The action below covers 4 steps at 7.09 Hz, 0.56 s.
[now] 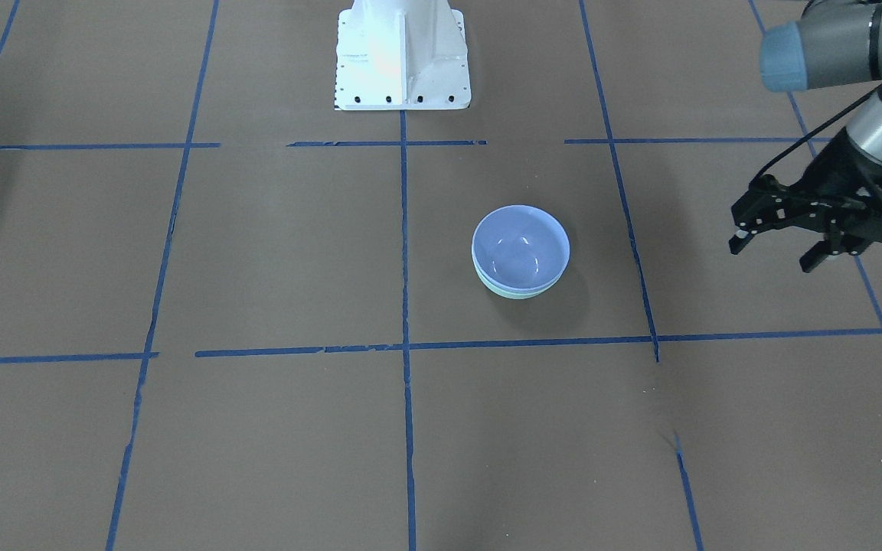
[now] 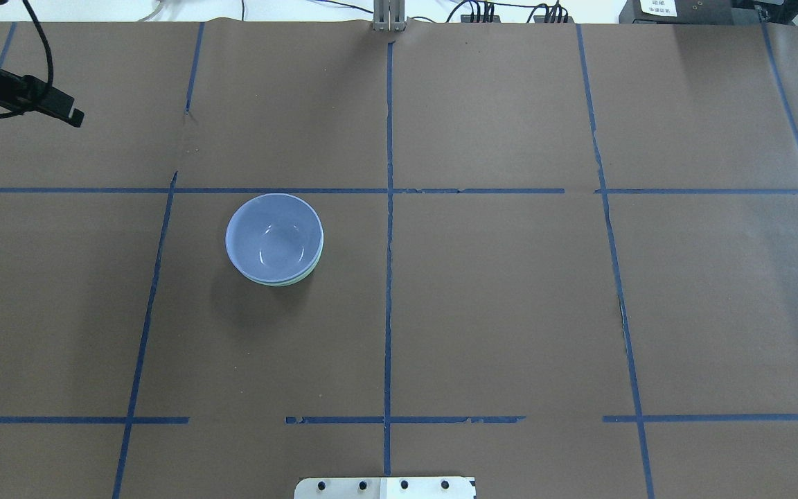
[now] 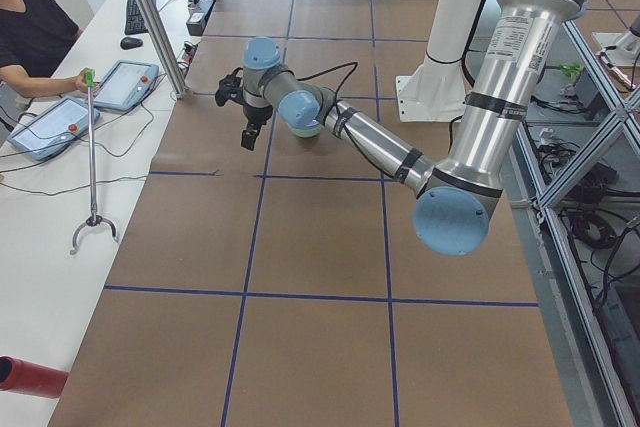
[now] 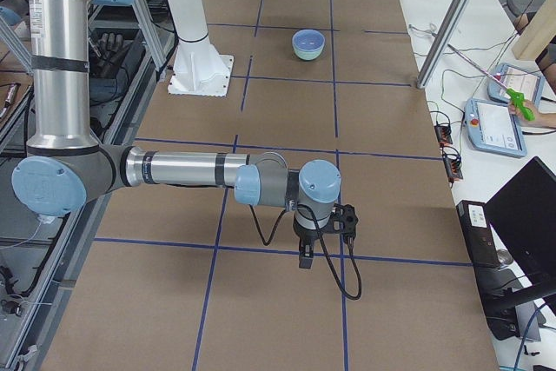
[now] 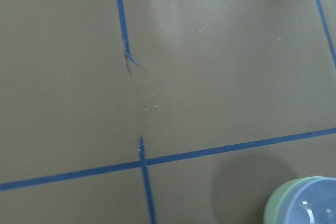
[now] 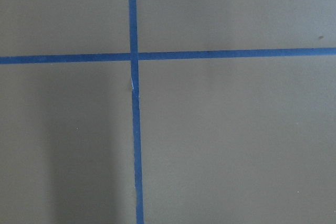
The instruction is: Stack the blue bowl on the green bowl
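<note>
Blue bowl point(image 1: 521, 245) sits nested inside green bowl point(image 1: 517, 294), upright and rim up. Of the green bowl only a thin mint crescent shows under the blue rim. The pair stands on the brown paper surface point(image 1: 257, 268), in the grid square just to the robot's left of the centre tape line point(image 1: 404, 229), out in front of the white base plate point(image 1: 403, 53). Nothing is touching the stack.

Left gripper point(image 1: 772, 256): held above the surface, far out on the robot's left and well apart from the bowls. Jaws are spread wide and hold nothing. Its wrist camera catches the nested bowls only at the lower right corner of its frame, with the green wall showing outside the blue rim.

Right gripper point(image 4: 306, 260): seen only in the exterior right view. It points down over the surface near a crossing of tape lines, at the robot's right end of the table, well apart from the bowls. Its jaws are open. Its wrist camera shows only bare paper and a tape cross.
</note>
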Available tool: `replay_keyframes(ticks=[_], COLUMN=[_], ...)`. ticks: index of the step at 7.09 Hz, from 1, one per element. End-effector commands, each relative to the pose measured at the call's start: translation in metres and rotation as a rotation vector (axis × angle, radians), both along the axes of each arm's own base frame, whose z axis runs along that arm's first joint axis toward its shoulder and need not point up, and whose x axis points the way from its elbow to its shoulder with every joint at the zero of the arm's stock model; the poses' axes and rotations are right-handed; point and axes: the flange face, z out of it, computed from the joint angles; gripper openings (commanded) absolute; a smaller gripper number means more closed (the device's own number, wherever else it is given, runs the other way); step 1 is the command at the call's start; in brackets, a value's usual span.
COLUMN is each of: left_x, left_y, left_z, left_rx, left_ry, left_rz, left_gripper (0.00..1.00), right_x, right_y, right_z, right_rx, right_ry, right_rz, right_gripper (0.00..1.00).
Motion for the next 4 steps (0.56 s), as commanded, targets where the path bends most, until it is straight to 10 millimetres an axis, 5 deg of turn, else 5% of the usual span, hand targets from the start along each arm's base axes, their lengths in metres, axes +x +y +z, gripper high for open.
replay_keyframes(ticks=[1, 4], left_x=[-0.051, -0.15], left_y=[0.026, 0.073], left_z=[0.091, 0.183], left_rx=[-0.029, -0.145], left_ry=[-0.099, -0.154], left_rz=[0.017, -0.061], left_gripper=[1.0, 1.0], right_x=[0.0, 0.0], right_y=[0.0, 0.0], right_z=[0.0, 0.0], right_rx=[0.0, 0.0], right_ry=[0.0, 0.0], right_rz=[-0.001, -0.001], right_gripper=[1.0, 1.0])
